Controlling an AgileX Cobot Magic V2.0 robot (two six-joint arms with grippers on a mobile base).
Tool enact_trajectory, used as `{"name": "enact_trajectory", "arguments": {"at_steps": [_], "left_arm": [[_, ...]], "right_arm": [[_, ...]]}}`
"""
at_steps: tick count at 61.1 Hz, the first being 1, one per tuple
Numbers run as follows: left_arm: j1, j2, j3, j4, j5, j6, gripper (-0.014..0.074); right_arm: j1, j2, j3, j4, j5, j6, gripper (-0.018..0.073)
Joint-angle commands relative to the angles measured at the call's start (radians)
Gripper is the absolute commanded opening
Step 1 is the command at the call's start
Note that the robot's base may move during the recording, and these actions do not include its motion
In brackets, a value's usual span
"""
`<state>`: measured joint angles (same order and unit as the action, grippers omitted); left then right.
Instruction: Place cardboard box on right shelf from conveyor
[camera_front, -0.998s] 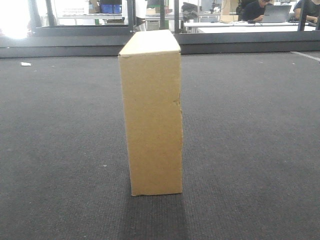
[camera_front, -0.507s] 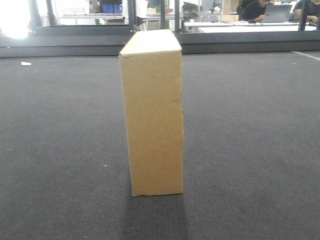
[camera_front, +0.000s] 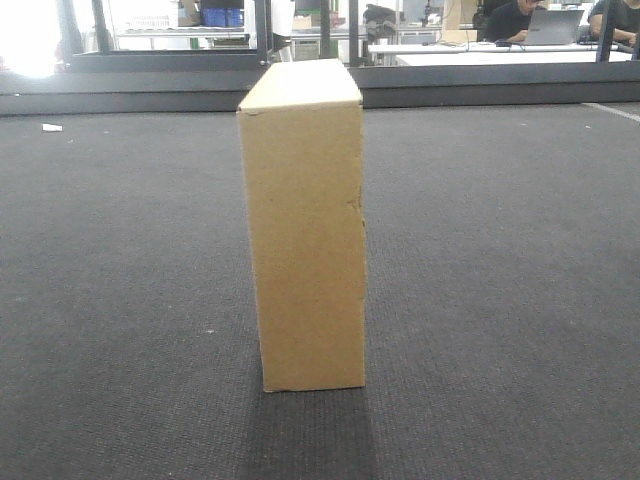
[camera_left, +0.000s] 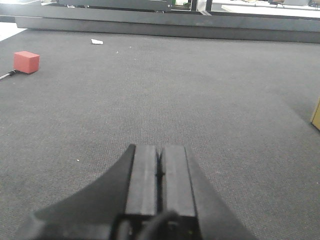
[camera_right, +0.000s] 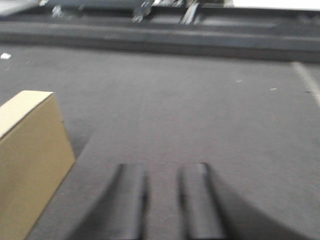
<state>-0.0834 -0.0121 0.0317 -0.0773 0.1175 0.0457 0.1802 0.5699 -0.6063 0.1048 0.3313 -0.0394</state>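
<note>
The tan cardboard box (camera_front: 305, 225) stands on end in the middle of the dark grey conveyor (camera_front: 120, 260), its narrow face toward the front camera and a small crease on its right edge. In the right wrist view the cardboard box (camera_right: 27, 160) is at the left edge, left of my right gripper (camera_right: 164, 172), which is open with bare belt showing between its fingers. My left gripper (camera_left: 160, 150) is shut and empty over the conveyor (camera_left: 200, 95); only a sliver of the cardboard box (camera_left: 316, 114) shows at the right edge there. The right shelf is out of view.
A red block (camera_left: 26, 61) and a small white scrap (camera_left: 97, 41) lie on the belt far left. A dark rail (camera_front: 450, 85) bounds the far side. Beyond it are tables, blue bins (camera_front: 222, 15) and a seated person at a laptop (camera_front: 520, 18).
The cardboard box has barely shifted in the front view between the earlier frames and now; nothing else visibly moved.
</note>
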Motion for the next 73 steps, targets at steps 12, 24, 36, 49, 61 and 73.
{"name": "enact_trajectory", "arguments": {"at_steps": [12, 24, 36, 49, 61, 73], "left_arm": [[0.001, -0.015, 0.008, -0.006, -0.084, 0.000, -0.0116], [0.001, -0.015, 0.008, -0.006, -0.084, 0.000, -0.0116], [0.001, -0.015, 0.008, -0.006, -0.084, 0.000, -0.0116], [0.001, -0.015, 0.008, -0.006, -0.084, 0.000, -0.0116], [0.001, -0.015, 0.008, -0.006, -0.084, 0.000, -0.0116], [0.001, -0.015, 0.008, -0.006, -0.084, 0.000, -0.0116]], "right_arm": [[0.149, 0.370, -0.339, -0.033, 0.133, -0.005, 0.0615], [0.264, 0.579, -0.567, -0.060, 0.289, -0.005, 0.0615], [0.369, 0.757, -0.778, -0.064, 0.354, 0.065, 0.0615], [0.475, 0.936, -0.948, -0.193, 0.443, 0.359, 0.0615], [0.529, 1.070, -1.064, -0.432, 0.581, 0.695, 0.0615], [0.589, 1.128, -1.122, -0.519, 0.654, 0.798, 0.0615]]}}
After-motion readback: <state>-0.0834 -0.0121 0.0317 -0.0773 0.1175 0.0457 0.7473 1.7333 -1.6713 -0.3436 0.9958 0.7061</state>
